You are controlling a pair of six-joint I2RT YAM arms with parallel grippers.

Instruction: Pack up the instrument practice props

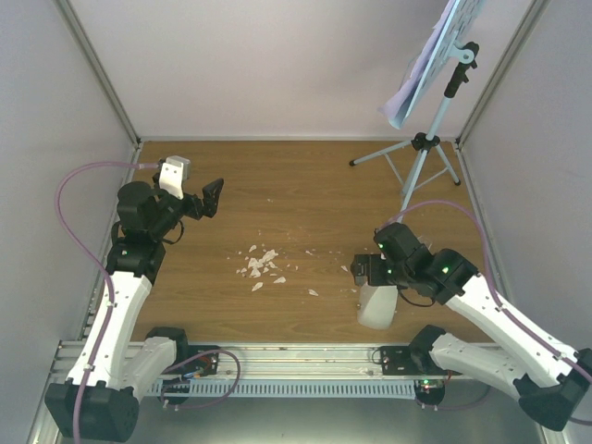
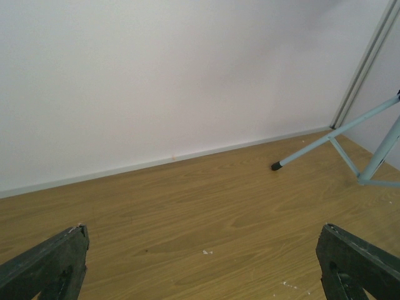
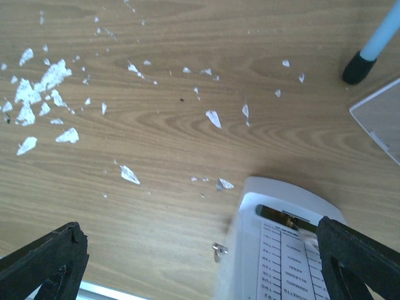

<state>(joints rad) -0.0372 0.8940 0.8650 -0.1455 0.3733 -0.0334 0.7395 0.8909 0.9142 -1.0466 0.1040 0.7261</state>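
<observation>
A brown wood-grain bench (image 1: 305, 185) is shown from above, enclosed by pale walls. A pale blue stand (image 1: 442, 106) is set in the far right corner on three spread legs, its desk tilted at the top of the frame. White pages (image 1: 425, 65) seem to be resting on that desk, though sheet and desk are hard to tell apart from this angle.

The left claw (image 1: 194, 185) is held above the far left of the bench, jaws spread wide with nothing between them. In its wrist view it (image 2: 200, 269) is aimed across bare wood at the back wall, with one stand (image 2: 312, 147) leg seen to the right.

The right claw (image 1: 375, 282) is held at the near right, jaws equally wide and gripping nothing, directly over a white metronome (image 1: 377, 305). In the wrist view the metronome (image 3: 287, 250) is seen just inside the right finger of the claw (image 3: 200, 269); whether they touch cannot be told.

White scraps (image 1: 259, 264) are scattered mid-bench, left of the metronome and well apart from the stand.
</observation>
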